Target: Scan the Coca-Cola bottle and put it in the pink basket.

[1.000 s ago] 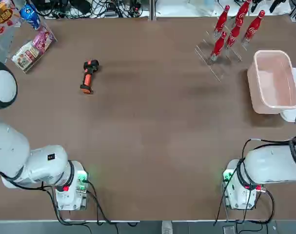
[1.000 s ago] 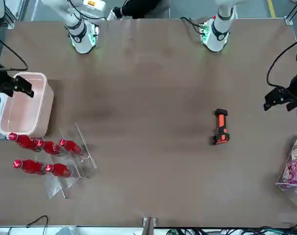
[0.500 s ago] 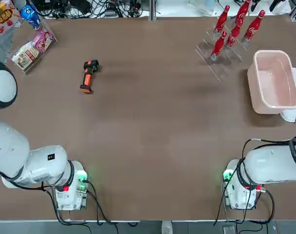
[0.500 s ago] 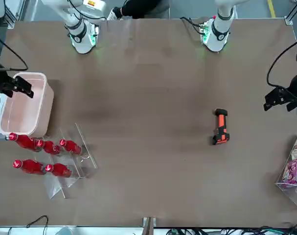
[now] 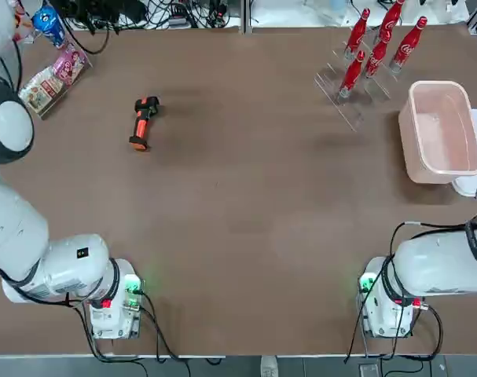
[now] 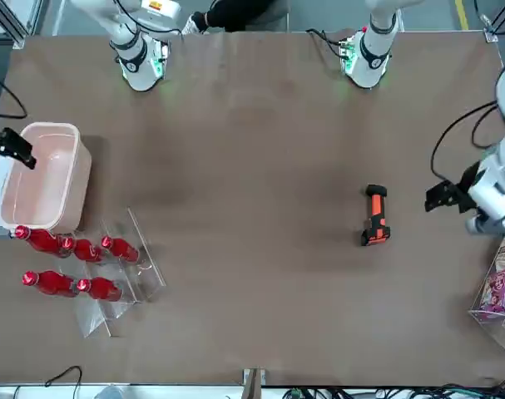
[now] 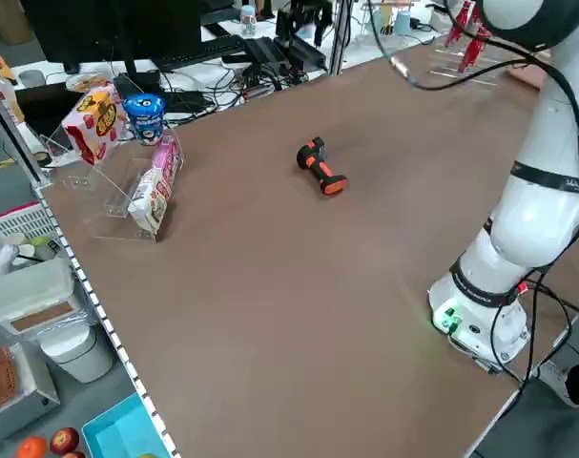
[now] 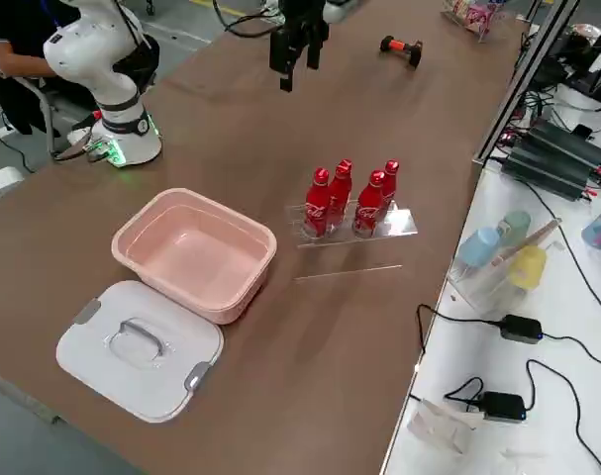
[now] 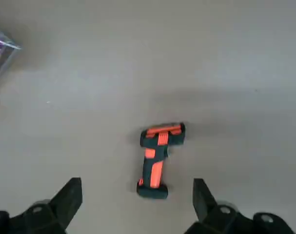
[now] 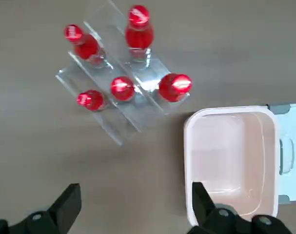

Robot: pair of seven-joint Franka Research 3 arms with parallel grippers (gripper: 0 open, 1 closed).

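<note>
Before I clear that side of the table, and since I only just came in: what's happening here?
Neither arm is holding anything. The left pincer hangs open over the table on the side with the orange-and-black scanner, not touching it. The right pincer is open too, above the table near the pink basket. All five Coca-Cola bottles stand in the clear rack, and none is in the basket.

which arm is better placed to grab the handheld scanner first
Probably the left: its open gripper hangs over the scanner's side of the table, and its wrist view has the scanner just beyond the fingers. The right gripper is across, by the pink basket and the Coca-Cola bottles.
</note>
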